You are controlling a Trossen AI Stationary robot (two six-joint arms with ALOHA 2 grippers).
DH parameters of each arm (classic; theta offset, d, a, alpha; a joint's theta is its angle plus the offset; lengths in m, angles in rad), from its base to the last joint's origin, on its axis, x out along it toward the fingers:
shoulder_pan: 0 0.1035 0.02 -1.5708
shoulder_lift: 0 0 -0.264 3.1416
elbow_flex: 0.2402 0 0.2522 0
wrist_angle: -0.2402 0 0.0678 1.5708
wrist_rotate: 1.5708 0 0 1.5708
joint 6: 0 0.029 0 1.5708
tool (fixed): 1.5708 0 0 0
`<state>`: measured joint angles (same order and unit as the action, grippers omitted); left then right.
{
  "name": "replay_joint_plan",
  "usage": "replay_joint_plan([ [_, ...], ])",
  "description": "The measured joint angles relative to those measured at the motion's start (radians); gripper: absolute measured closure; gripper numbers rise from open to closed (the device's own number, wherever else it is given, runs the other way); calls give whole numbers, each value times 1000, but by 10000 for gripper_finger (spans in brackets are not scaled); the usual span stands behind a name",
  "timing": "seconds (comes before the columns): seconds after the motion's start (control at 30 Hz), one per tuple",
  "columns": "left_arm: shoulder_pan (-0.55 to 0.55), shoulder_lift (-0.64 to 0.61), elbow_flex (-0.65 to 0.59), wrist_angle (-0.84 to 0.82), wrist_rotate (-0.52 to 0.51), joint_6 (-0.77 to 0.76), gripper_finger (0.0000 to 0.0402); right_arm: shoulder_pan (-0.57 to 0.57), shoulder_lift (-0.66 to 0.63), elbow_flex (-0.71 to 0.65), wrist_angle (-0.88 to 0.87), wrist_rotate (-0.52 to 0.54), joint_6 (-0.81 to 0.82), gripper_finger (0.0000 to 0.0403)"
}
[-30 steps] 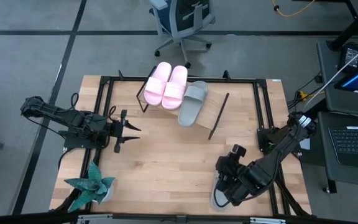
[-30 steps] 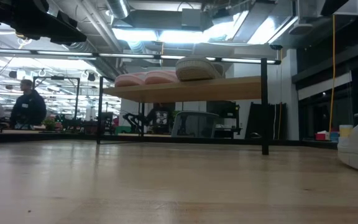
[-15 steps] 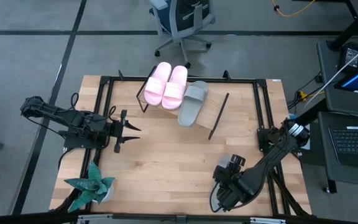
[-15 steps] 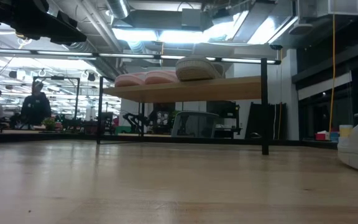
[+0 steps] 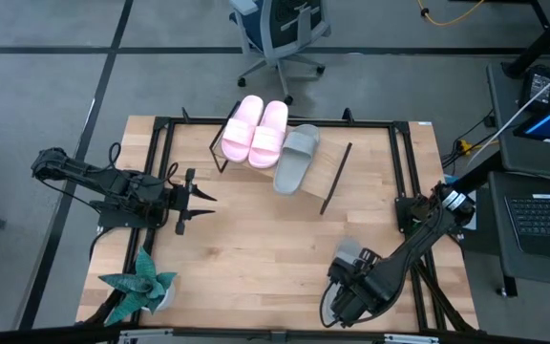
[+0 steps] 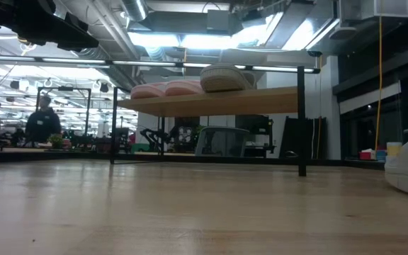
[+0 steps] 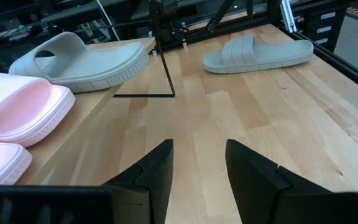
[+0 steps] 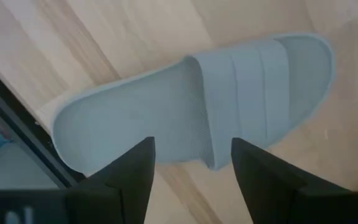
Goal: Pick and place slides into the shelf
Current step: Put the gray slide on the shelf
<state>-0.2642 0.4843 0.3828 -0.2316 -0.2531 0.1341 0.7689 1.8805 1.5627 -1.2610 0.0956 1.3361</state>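
Two pale pink slides and one grey-green slide lie sole down on the slanted shelf at the table's far middle. A second grey-green slide lies sole down, strap up, on the table near its near right corner. My right gripper hangs open above this slide and points down; its fingers stand over the footbed beside the strap, clear of it. At the table's left side my left gripper is open with nothing between its fingers, pointing across the table toward the right side.
A potted plant stands at the near left corner. Black frame rails run round the tabletop. Beyond the far edge stands an office chair, and a laptop sits off the right edge. Bare tabletop lies in the middle.
My right gripper has sunk toward the grey-green slide on the table and tipped until it points down at it, with its wrist rolling. Its fingers have stayed open. The slide has kept its place.
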Motion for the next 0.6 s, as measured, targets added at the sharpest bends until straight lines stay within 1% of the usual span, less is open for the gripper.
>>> replay_joint_plan([
  [0.2,0,0,0,0,0,0,263,0,0,0,41,0,2,194],
  [0.37,0,0,0,0,0,0,263,3,23,1,58,-2,20,219],
  [0.6,0,0,0,0,0,0,263,12,84,105,43,-20,17,256],
])
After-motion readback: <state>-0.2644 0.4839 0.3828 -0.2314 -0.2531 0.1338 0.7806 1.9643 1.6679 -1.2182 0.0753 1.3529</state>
